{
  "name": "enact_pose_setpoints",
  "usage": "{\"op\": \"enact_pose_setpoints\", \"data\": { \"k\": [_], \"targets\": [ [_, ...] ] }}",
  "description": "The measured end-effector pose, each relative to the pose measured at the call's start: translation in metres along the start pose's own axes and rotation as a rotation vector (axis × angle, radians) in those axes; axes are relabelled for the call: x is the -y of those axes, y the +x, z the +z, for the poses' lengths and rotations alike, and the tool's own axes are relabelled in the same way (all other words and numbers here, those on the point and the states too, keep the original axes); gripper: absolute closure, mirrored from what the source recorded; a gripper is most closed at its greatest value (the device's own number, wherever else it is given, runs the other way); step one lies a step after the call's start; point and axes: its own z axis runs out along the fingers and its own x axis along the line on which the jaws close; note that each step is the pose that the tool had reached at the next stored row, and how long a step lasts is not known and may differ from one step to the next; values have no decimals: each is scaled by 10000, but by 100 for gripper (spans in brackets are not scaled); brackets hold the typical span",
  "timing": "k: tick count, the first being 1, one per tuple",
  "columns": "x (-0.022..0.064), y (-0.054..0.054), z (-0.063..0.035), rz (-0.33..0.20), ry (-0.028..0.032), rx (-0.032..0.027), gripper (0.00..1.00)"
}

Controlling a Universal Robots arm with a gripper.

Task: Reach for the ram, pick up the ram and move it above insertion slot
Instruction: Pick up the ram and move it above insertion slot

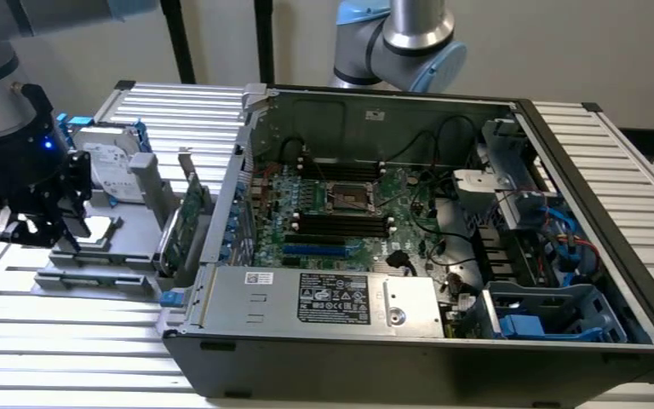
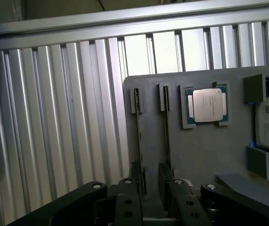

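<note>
Two ram sticks stand on edge in the grey holder point(image 2: 205, 155), seen as thin dark lines: one ram point(image 2: 138, 136) and a second point(image 2: 166, 136) beside it. My gripper point(image 2: 152, 188) hangs just above their near ends, open, with bare holder showing between the fingers point(image 2: 135, 181). Nothing is held. In the exterior view the gripper point(image 1: 41, 223) hovers over the holder point(image 1: 106, 247) at the exterior view's left, outside the computer case. The black insertion slots point(image 1: 339, 223) lie in parallel on the motherboard above and below the processor socket point(image 1: 350, 196).
A loose processor point(image 2: 206, 104), a silver hard drive point(image 1: 111, 166) and a tall green expansion card point(image 1: 191, 213) share the holder. The open case wall point(image 1: 231, 204) stands between holder and motherboard. A blue slot point(image 1: 316, 251), cables point(image 1: 435, 247) and a drive cage point(image 1: 554, 311) fill the case. A second arm point(image 1: 412, 43) stands behind.
</note>
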Motion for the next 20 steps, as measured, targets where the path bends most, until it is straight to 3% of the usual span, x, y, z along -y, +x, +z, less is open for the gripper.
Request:
{"op": "enact_pose_setpoints", "data": {
  "k": [20],
  "targets": [
    [21,59,364,-613,3,-22,69]
  ]
}}
